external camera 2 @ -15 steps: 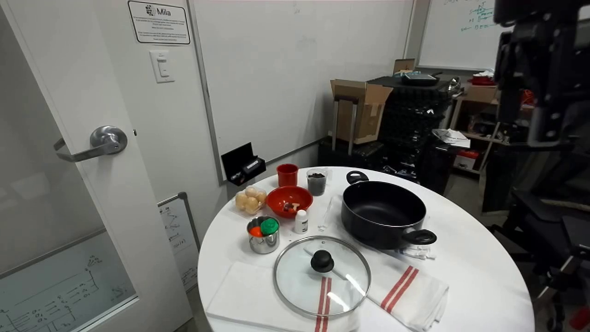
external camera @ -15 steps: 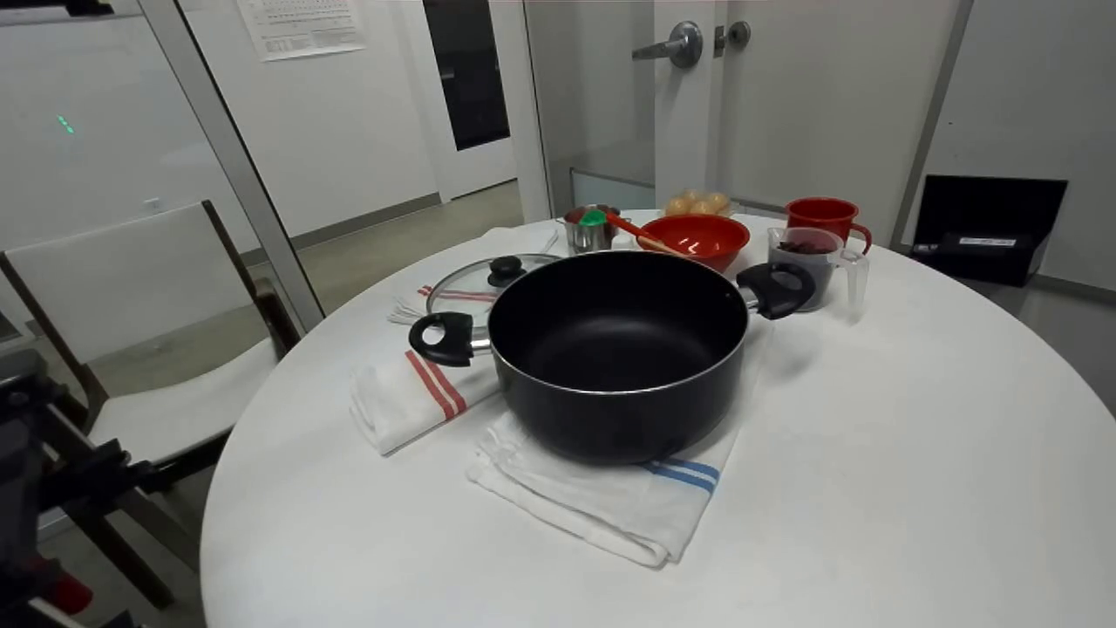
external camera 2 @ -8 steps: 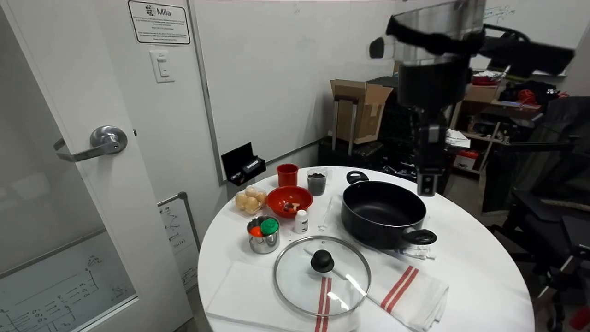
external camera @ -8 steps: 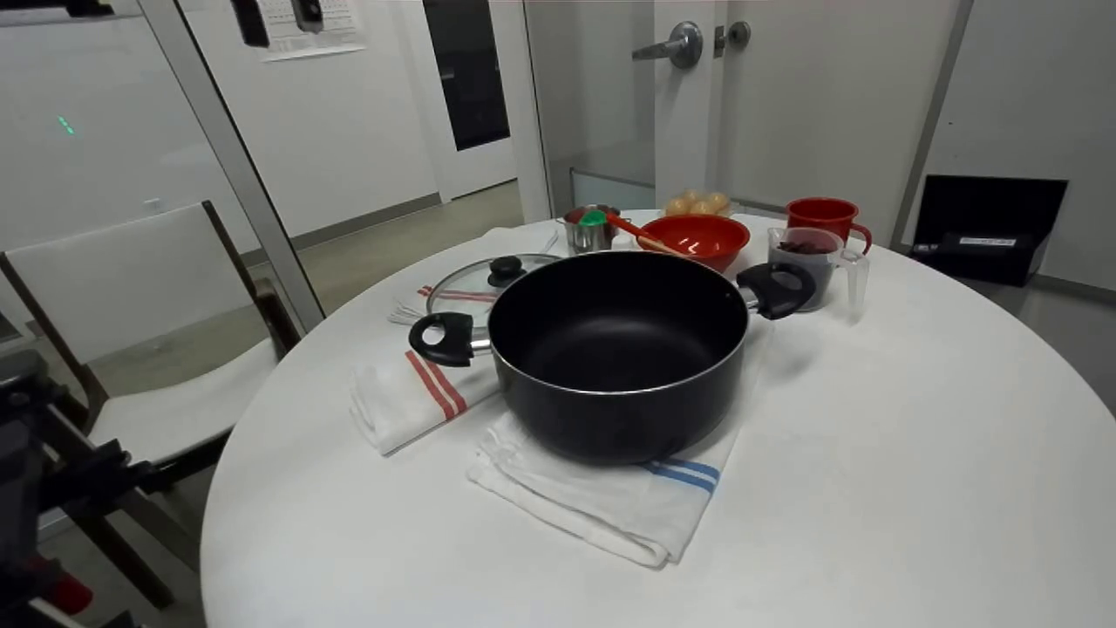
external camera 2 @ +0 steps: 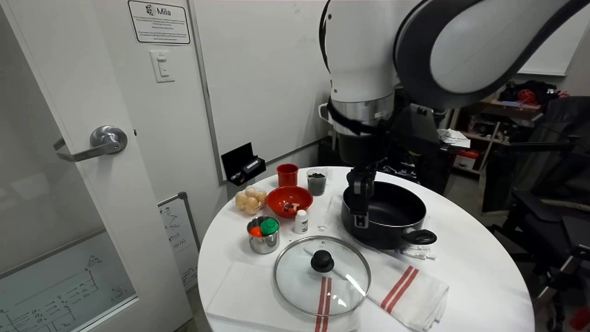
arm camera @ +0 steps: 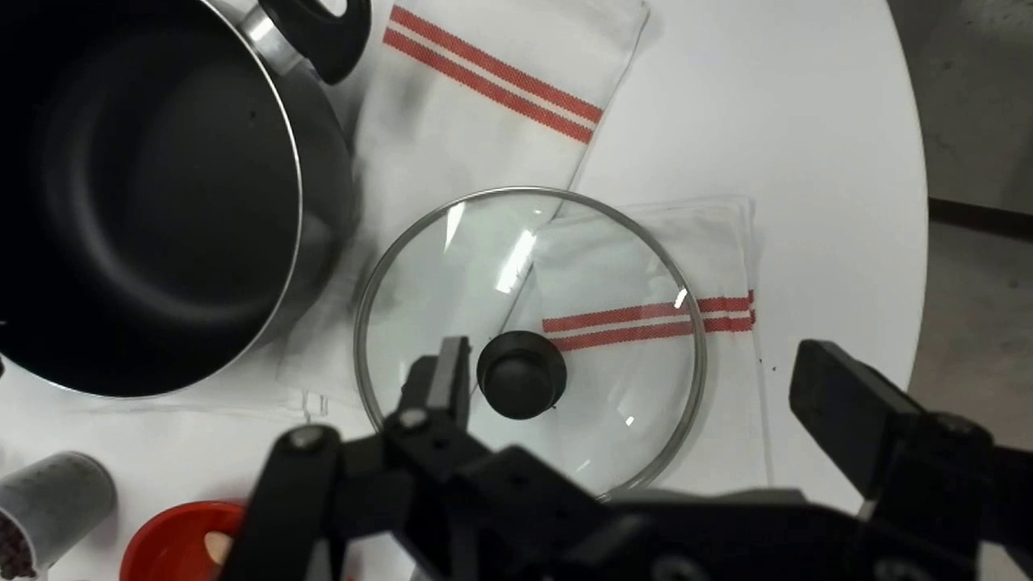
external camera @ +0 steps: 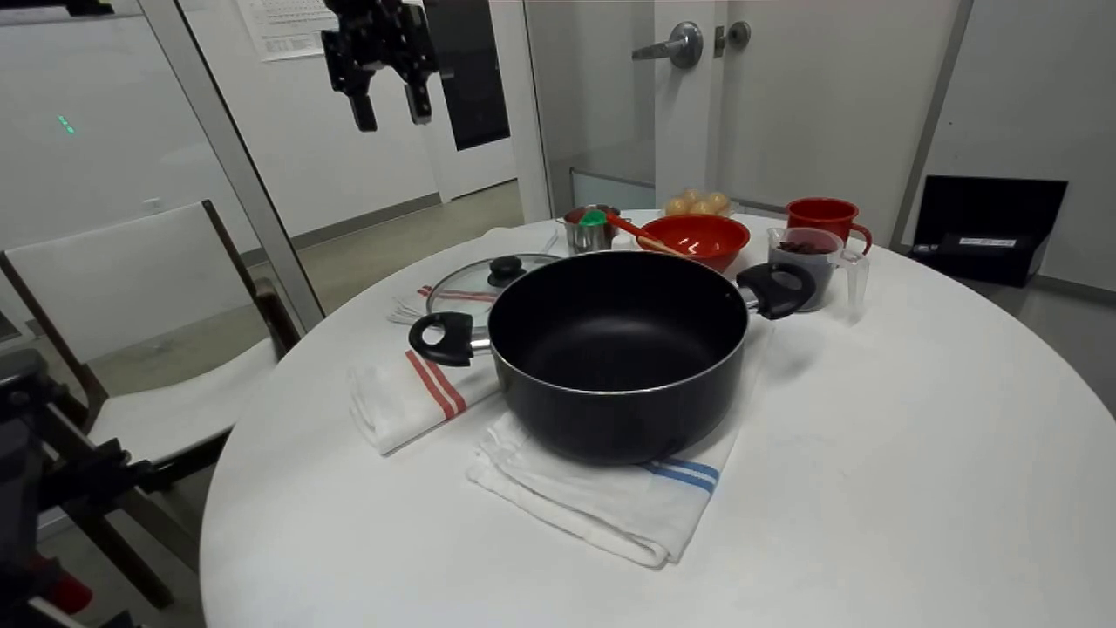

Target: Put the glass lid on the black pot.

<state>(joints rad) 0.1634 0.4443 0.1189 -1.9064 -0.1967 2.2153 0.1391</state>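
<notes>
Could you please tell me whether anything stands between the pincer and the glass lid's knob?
Nothing visible does: the open pincer hangs higher than the glass lid, whose black knob shows whole between the jaws in the wrist view.

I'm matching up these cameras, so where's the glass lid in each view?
In an exterior view: glass lid just left of centre, partly behind the black pot.
In an exterior view: glass lid, lower middle.
Wrist view: glass lid, middle.
Shared landmark, all three: black pot.
</notes>
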